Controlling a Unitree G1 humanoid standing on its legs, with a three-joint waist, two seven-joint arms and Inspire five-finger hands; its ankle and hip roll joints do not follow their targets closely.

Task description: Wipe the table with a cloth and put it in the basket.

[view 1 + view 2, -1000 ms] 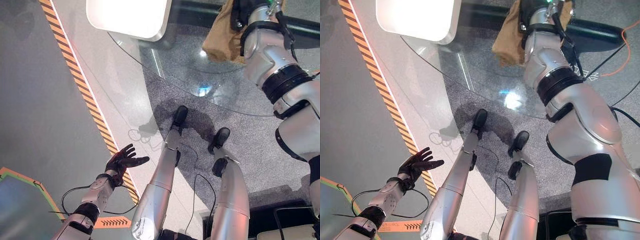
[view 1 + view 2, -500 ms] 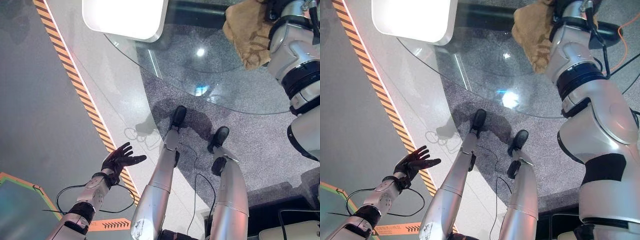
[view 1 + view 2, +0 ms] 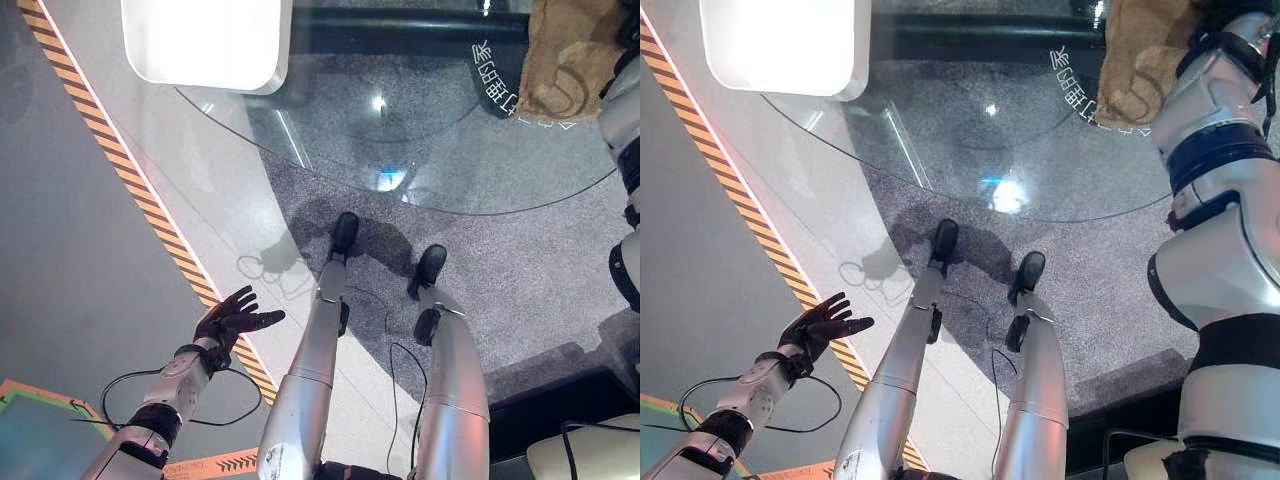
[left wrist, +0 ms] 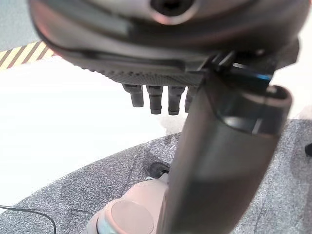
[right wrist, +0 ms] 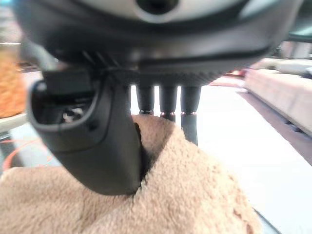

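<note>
A tan fluffy cloth point(image 3: 562, 62) lies on the far right part of the round glass table point(image 3: 420, 150). My right hand point(image 5: 97, 131) is shut on the cloth point(image 5: 185, 195), thumb pressed into the pile and fingers point(image 5: 168, 105) curled over it. In the right eye view the cloth point(image 3: 1145, 55) bunches beside the right forearm. My left hand point(image 3: 232, 318) is open with fingers spread, low over the grey floor at the near left, holding nothing. Its fingers point(image 4: 156, 100) are straight in the left wrist view.
A white rounded-square object point(image 3: 205, 40) stands at the table's far left edge. An orange and black striped line point(image 3: 130, 175) runs across the floor on the left. Grey carpet point(image 3: 540, 290) lies under the table, and a dark bar point(image 3: 400, 25) shows through the glass.
The right arm has carried the cloth to the right across the glass table. The camera has shifted too. The left hand has stayed open in about the same place.
</note>
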